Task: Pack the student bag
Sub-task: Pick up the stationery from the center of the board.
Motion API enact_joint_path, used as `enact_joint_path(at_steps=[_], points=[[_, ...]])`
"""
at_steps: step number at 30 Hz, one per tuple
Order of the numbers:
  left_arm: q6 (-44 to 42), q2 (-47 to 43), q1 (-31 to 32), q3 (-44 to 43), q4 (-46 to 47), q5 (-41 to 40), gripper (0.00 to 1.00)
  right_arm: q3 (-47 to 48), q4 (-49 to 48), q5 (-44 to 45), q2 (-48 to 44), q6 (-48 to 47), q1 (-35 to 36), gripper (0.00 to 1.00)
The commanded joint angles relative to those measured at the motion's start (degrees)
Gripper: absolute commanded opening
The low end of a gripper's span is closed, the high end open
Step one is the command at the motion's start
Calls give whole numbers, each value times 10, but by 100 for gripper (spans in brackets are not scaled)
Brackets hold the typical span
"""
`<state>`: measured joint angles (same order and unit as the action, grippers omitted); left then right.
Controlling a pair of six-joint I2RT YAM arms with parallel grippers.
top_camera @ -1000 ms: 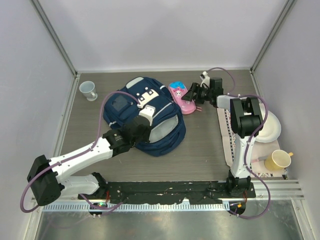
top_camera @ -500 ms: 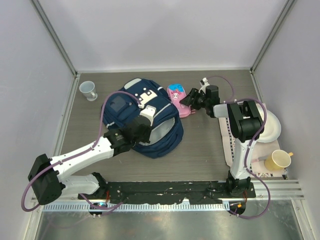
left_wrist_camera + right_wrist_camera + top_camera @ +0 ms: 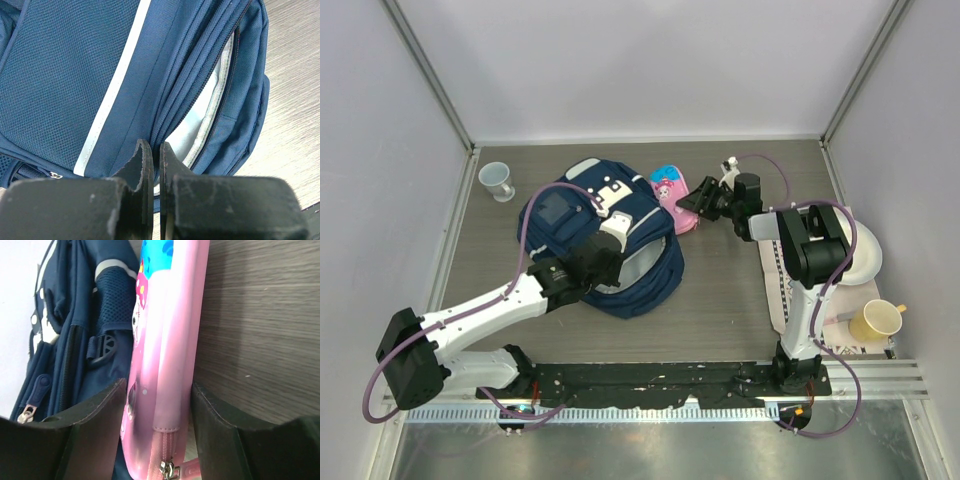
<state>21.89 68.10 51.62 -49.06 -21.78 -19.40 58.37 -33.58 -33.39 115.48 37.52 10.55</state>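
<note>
The large navy blue fabric student bag (image 3: 560,215) with white stripe trim is lying on its back left of centre on the dark wood-grain table (image 3: 720,290) in the top view, its main zip gaping and pale grey lining (image 3: 200,115) showing. The left gripper (image 3: 610,265) is reaching in from the lower left and pinching the upper lip of that opening; in the left wrist view its fingers (image 3: 145,165) are clenched almost together on the bag's fabric. Just right of the bag, a pink hard-shell pencil case (image 3: 668,185) with cartoon print is standing on edge and leaning against the bag's side. The right gripper (image 3: 690,203) is closing on it, one finger beside each flat face. A small pale cup (image 3: 498,180) is sitting at the upper left, and a white plate (image 3: 865,255) and a yellow mug (image 3: 875,320) are resting at the right edge.
</note>
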Motion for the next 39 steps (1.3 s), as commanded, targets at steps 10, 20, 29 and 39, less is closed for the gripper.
enact_joint_path(at_steps=[10, 20, 29, 39], points=[[18, -7, -1, -10, 37, 10, 0, 1, 50, -18, -34, -12, 29, 35], [23, -24, -1, -7, 35, -6, 0, -12, 105, 39, -125, -42, 27, 11], [23, -52, 0, -7, 39, -26, 0, -67, 184, 116, -249, -47, 16, 2], [30, -108, -2, -15, 47, -59, 0, -177, 246, 104, -502, 37, 6, 1]])
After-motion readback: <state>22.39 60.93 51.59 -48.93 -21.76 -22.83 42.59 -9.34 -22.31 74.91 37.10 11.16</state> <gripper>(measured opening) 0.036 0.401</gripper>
